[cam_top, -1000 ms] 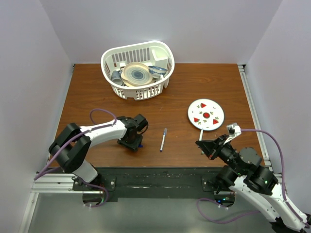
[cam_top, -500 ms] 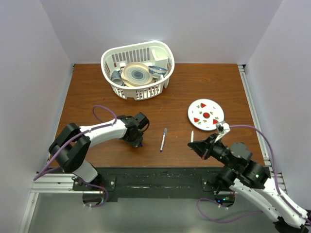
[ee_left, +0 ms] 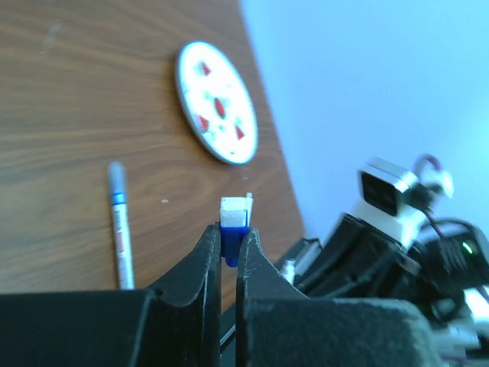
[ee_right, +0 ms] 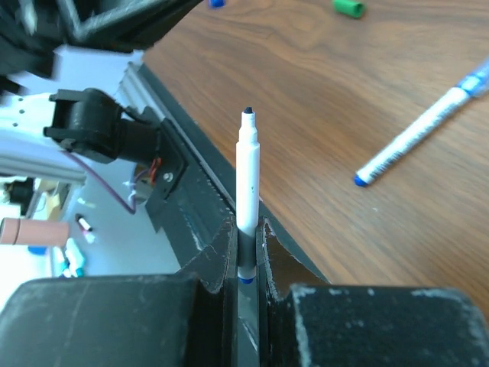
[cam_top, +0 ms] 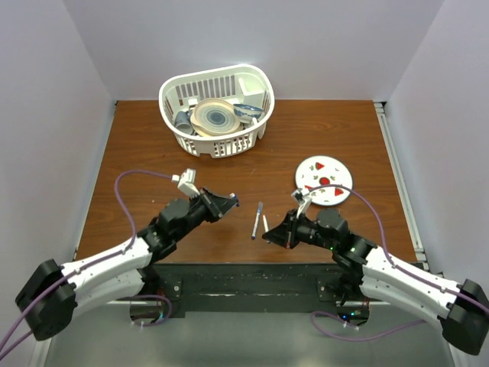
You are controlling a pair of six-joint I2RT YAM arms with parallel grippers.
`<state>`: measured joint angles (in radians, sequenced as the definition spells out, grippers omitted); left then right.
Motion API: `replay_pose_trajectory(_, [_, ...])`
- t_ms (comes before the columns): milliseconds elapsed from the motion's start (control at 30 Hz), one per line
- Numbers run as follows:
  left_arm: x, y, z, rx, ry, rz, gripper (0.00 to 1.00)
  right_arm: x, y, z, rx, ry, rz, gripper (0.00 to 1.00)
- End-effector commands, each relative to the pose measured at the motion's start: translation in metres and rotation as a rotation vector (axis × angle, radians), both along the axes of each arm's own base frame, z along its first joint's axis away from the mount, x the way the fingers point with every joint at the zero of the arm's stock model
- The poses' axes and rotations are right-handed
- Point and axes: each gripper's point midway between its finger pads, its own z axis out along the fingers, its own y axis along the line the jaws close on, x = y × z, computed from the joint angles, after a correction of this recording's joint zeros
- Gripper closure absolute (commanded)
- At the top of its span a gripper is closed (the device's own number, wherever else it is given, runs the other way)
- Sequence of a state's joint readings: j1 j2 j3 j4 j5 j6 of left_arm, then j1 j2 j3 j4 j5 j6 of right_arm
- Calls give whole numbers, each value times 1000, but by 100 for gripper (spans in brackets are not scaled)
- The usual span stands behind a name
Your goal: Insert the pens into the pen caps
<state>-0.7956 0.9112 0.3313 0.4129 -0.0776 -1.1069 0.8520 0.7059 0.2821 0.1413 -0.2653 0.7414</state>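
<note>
While aloft, blue cap [ee_left: 234, 228] inside left gripper [ee_left: 229, 235]

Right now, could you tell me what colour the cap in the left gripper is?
The cap is blue with a white end; the left wrist view shows it best.

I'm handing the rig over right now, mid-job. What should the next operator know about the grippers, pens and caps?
Left gripper: shut on the blue cap.
Right gripper: shut on a pen, bare tip pointing out.
Second pen: lying on the table between the two grippers; I can't tell if it's capped.
Green cap: loose on the table.
Third pen and purple cap: not in view.
Done: pen and cap both picked up.
Left: push the held pen into the blue cap, then handle the rest.
</note>
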Motion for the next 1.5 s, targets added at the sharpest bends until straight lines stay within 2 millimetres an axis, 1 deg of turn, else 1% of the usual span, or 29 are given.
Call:
replay_pose_trajectory(0, [-21,-4,100,-198,-444,-112,100,-4,30,47,176,-116,78,100])
replay_pose_trajectory(33, [-21,-5,98,-183,-444,-117,100,-2,34,42,161,-109,77,100])
replay_pose_trajectory(100, [-27,-9,102,-194,-458,-158,100,-5,44,49,176,-131,99,100])
replay_pose_trajectory(133, [-29,-9,106,-212,-475,-165,100,-4,47,46,169,-126,102,100])
replay_pose_trajectory(267, [-34,-12,109,-243,-470,-192,100,-3,54,48,175,-137,109,100])
replay_pose_trajectory(333, [-36,-13,110,-249,-468,-200,100,-3,55,50,183,-144,108,100])
replay_pose_trajectory(567, [-37,-17,104,-257,-432,-221,100,-2,52,57,179,-186,100,100])
replay_pose_trajectory(700, [-37,-22,94,-261,-381,-247,100,-2,50,62,185,-210,99,100])
replay_pose_trajectory(767, [-37,-24,89,-266,-358,-250,100,-2,49,62,180,-214,97,100])
replay_pose_trajectory(867, [-37,-25,85,-274,-330,-255,100,-2,49,64,186,-220,99,100])
replay_pose_trajectory(1167, [-40,-26,84,-287,-318,-268,100,-2,47,69,187,-233,88,100])
replay_pose_trajectory(1467, [-39,-26,77,-269,-293,-268,100,0,46,70,178,-236,78,100])
